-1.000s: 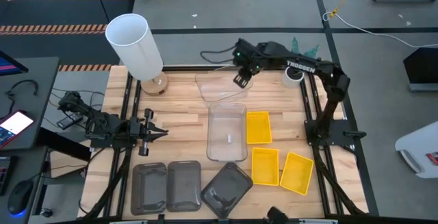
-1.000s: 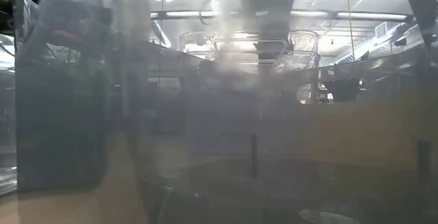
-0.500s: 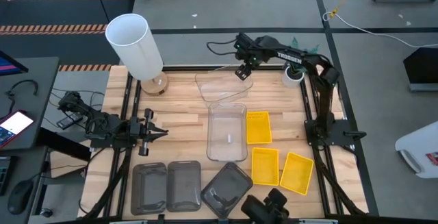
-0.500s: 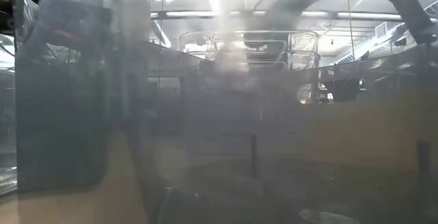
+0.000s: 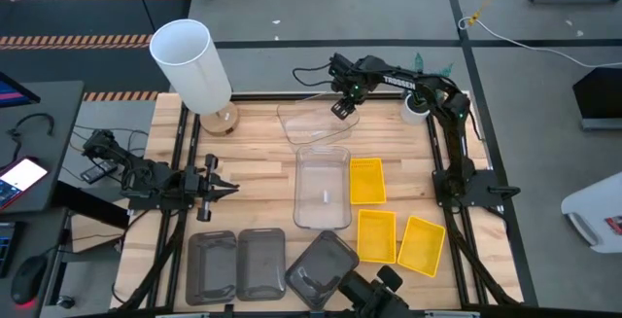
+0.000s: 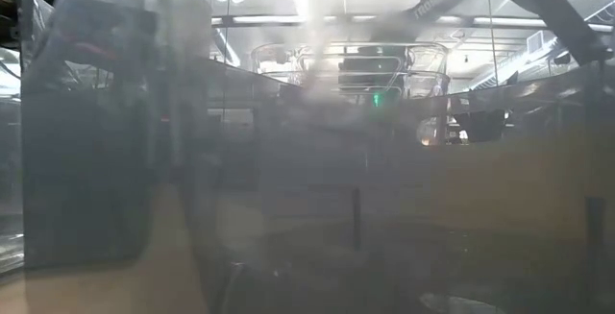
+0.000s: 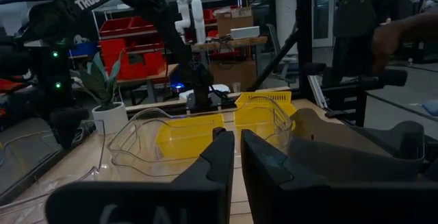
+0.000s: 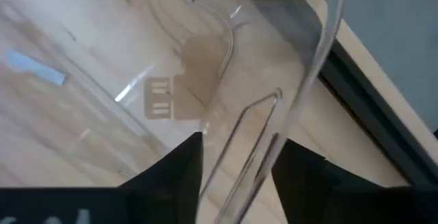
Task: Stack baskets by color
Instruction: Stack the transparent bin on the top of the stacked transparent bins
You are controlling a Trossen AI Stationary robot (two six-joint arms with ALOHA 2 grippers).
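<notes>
A clear basket [image 5: 311, 123] lies at the far middle of the table. A second clear one [image 5: 322, 190] sits in the centre. Three yellow baskets [image 5: 366, 180] [image 5: 376, 235] [image 5: 422, 245] lie to the right and three smoky grey ones [image 5: 212, 265] [image 5: 260, 263] [image 5: 323, 267] along the near edge. My right gripper [image 5: 342, 110] points down, open, at the far clear basket's far right corner. In its wrist view, its fingers [image 8: 236, 157] stand on either side of that basket's rim [image 8: 301, 80]. My left gripper [image 5: 222, 188] waits shut at the left. My right gripper comes from above with one finger [image 8: 179, 166] inside the clear basket's corner wall and the other [image 8: 304, 169] outside it. I cannot tell whether either finger touches the wall. The basket lies flat on the table.
A tall white cylinder lamp [image 5: 191, 65] stands at the far left corner and a small white plant pot [image 5: 418, 107] at the far right, close to my right arm. A dark device [image 5: 374, 294] sits at the near edge. A grey basket hazes the low view.
My right gripper has come down toward the far clear basket's far right corner, and the arm has swung slightly toward the table's left. The baskets have not moved.
</notes>
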